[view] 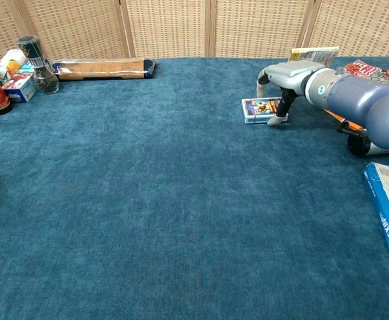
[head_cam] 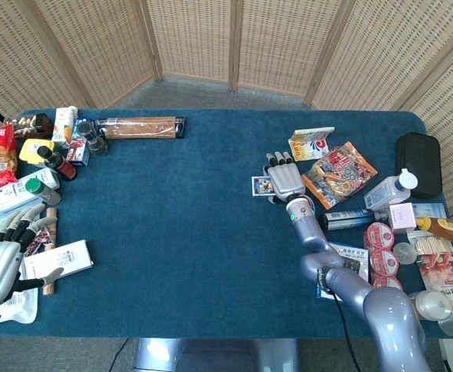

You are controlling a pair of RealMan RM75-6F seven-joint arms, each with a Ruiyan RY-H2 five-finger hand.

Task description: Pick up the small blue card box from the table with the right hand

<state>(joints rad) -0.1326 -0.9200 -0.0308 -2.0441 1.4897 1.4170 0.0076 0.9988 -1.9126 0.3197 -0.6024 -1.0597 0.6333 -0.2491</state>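
Note:
The small blue card box lies flat on the blue table, right of centre. My right hand arches over its right part, palm down. Its fingers reach past the box's far edge and curve downward. The thumb touches the box's near right corner. The box stays on the cloth and I see no closed grip on it. My left hand rests open at the table's near left, beside a white carton; the chest view does not show it.
Snack packets, a blue-and-white device box, a black pouch and several small packs crowd the right side behind my right arm. Bottles and cartons fill the far left, a long wooden box lies at the back.

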